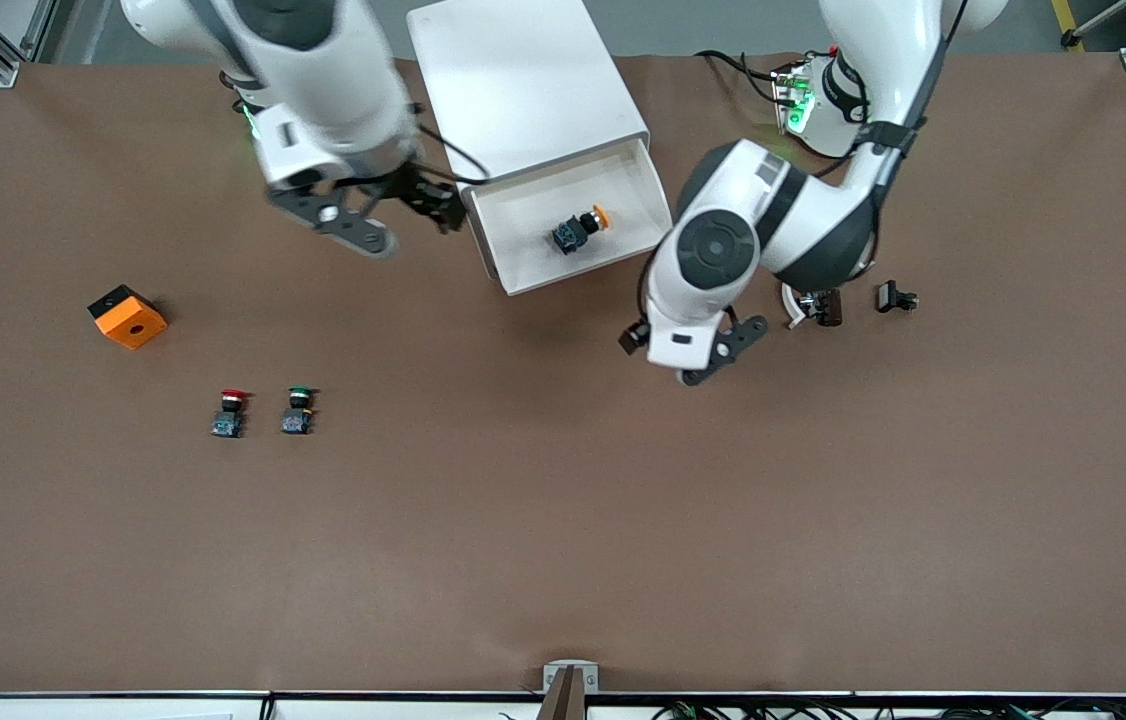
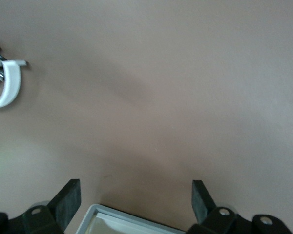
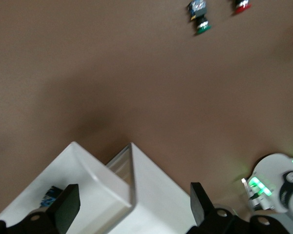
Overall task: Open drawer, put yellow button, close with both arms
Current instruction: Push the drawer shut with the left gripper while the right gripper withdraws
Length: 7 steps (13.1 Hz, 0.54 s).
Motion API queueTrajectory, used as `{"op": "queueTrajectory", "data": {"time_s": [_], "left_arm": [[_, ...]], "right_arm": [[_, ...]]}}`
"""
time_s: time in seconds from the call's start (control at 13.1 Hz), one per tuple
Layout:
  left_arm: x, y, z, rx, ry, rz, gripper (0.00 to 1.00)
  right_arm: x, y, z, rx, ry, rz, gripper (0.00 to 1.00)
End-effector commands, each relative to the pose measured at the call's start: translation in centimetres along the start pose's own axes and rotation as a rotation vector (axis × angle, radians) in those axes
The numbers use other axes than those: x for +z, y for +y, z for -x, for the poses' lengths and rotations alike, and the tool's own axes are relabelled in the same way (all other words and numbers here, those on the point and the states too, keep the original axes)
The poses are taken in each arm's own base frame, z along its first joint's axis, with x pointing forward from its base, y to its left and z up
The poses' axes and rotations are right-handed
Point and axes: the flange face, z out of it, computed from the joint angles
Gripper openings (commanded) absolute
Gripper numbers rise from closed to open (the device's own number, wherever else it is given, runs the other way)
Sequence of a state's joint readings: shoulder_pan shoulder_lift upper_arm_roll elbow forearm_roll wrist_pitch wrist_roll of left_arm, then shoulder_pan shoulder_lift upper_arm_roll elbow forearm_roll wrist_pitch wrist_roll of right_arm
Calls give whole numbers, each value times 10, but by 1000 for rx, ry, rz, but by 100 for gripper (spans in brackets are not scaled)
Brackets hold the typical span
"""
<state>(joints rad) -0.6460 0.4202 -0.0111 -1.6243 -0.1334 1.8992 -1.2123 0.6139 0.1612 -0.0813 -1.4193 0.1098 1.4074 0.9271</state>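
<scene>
The top drawer (image 1: pixel 523 240) stands pulled out of the white cabinet (image 1: pixel 523 80). The yellow button (image 1: pixel 583 228) lies on its side in the tray. My right gripper (image 1: pixel 393 215) is open and empty, beside the drawer's corner toward the right arm's end; its wrist view shows that corner (image 3: pixel 88 180) between the fingers and the button's blue base (image 3: pixel 50 195). My left gripper (image 1: pixel 688 345) is open and empty, just off the drawer's corner toward the left arm's end; the drawer's rim (image 2: pixel 117 222) shows between its fingers (image 2: pixel 71 195).
An orange box (image 1: pixel 127 316), a red-capped button (image 1: pixel 231 412) and a green-capped button (image 1: pixel 298 410) lie toward the right arm's end. A white curved clip (image 1: pixel 795 305) with a dark part and a small black part (image 1: pixel 895 298) lie by the left arm.
</scene>
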Motion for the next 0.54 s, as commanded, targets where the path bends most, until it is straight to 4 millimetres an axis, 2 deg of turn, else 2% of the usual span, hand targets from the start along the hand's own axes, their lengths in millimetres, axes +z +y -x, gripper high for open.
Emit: {"op": "queueTrajectory", "data": {"time_s": [0.0, 0.08, 0.23, 0.38, 0.46], "left_arm": [[-9, -33, 39, 45, 57, 90, 100], [-8, -31, 45, 60, 59, 98, 100], [1, -23, 73, 169, 100, 78, 100], [22, -15, 87, 263, 178, 22, 100], [27, -13, 85, 280, 201, 13, 100]], "right_arm": [[-9, 83, -34, -147, -33, -49, 100], [-11, 107, -50, -199, -26, -52, 100], [-12, 153, -81, -268, -19, -60, 100], [-14, 180, -97, -310, 3, -35, 100], [-14, 190, -103, -325, 7, -24, 100]]}}
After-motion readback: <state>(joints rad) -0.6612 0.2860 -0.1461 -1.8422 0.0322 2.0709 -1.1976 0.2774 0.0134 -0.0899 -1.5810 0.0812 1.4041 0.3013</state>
